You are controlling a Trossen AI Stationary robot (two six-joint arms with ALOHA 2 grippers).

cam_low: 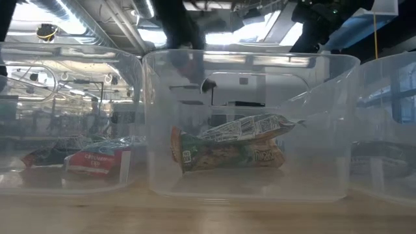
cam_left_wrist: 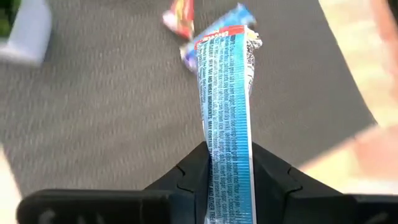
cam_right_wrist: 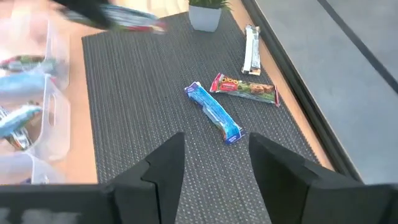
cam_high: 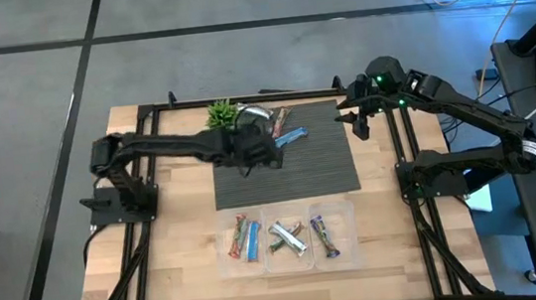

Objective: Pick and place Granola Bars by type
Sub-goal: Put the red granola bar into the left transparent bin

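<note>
a wooden table (cam_high: 171,270) seen from above, with a dark woven mat (cam_high: 329,159) in its middle and two dark robot arms reaching in from either side. at the left, the left arm stretches across to the mat's far left part, beside a small green potted plant (cam_high: 221,114); the left gripper (cam_left_wrist: 227,171) is clamped on a blue granola bar (cam_left_wrist: 227,118), which in the wrist view sticks out from between its fingers above the mat. moving right, three more bars lie loose on the far part of the mat: a second blue bar (cam_right_wrist: 214,112), a red-brown bar (cam_right_wrist: 244,88) just beside it, and a silver-white bar (cam_right_wrist: 250,49) nearer the mat's edge. at the near edge of the table sits a row of clear plastic bins (cam_high: 287,238): the left one holds red-brown and blue bars, the middle one a silver-white bar and a green-brown bar, the right one dark purple bars. the table-level view shows two wrapped bars stacked in the centre bin (cam_low: 250,188). at the right, the right gripper (cam_right_wrist: 214,162) hovers over the mat's far right edge with its jaws apart and nothing between them. judging by this, sorting is past halfway: about six bars are binned, one is in hand, and three remain on the mat.
</note>
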